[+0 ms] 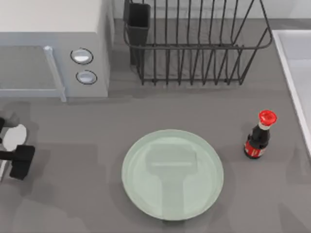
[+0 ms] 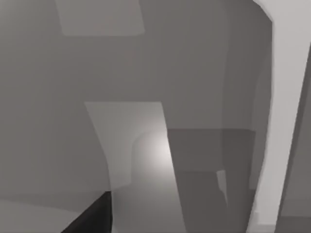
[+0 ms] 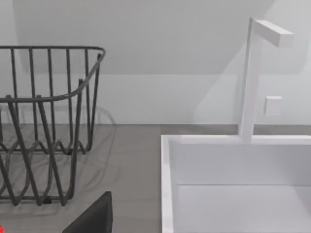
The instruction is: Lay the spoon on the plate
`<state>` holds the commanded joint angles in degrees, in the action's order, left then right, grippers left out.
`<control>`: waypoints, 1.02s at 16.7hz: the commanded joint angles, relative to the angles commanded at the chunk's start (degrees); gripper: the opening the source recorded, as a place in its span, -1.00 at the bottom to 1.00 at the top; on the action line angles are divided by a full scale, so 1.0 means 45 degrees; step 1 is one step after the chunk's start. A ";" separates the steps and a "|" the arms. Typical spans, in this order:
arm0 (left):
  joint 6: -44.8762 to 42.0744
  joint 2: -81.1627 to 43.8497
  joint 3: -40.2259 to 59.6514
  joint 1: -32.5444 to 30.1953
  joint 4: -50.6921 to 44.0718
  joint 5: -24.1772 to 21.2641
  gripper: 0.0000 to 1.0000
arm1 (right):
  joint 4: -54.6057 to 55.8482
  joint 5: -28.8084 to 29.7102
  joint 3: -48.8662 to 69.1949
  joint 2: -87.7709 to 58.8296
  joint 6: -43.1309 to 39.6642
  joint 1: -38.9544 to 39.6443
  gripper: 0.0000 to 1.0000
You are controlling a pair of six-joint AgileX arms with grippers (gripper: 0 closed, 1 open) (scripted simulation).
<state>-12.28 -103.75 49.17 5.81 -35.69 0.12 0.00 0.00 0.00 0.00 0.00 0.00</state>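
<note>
Surface, top view: grey table (image 1: pixel 73 145) seen from above, with a microwave (image 1: pixel 53 46) at the back left, a dark wire dish rack (image 1: pixel 194 43) at the back middle, and the white edge of a sink (image 1: pixel 296 77) along the right side.
Plate, top view: pale-green round plate (image 1: pixel 172 174) lying flat at the front middle of the table, nothing on it.
Bottle, top view: dark bottle (image 1: pixel 258 136) with a red cap, upright, to the right of the plate and apart from it.
Left gripper, top view: my left gripper (image 1: pixel 14 150) sits at the table's left edge; a white oval shape (image 1: pixel 14 137) lies by its dark fingers, possibly the spoon's bowl. I cannot tell whether the fingers are open or closed.
Left wrist view: grey blurred surfaces and one dark fingertip (image 2: pixel 95 218); I cannot make out the spoon.
Right wrist view: dish rack (image 3: pixel 43 121), white sink (image 3: pixel 233 184), tap (image 3: pixel 252 77), and one dark fingertip (image 3: pixel 95 216); finger state, I cannot tell.
</note>
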 joint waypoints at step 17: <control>0.0054 0.2875 0.3590 -0.0056 -0.5995 -0.0113 -1.00 | 0.0000 0.0000 0.0000 0.0000 0.0000 0.0000 1.00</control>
<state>-12.03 -90.81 65.33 5.56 -62.67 -0.39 0.00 0.00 0.00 0.00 0.00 0.00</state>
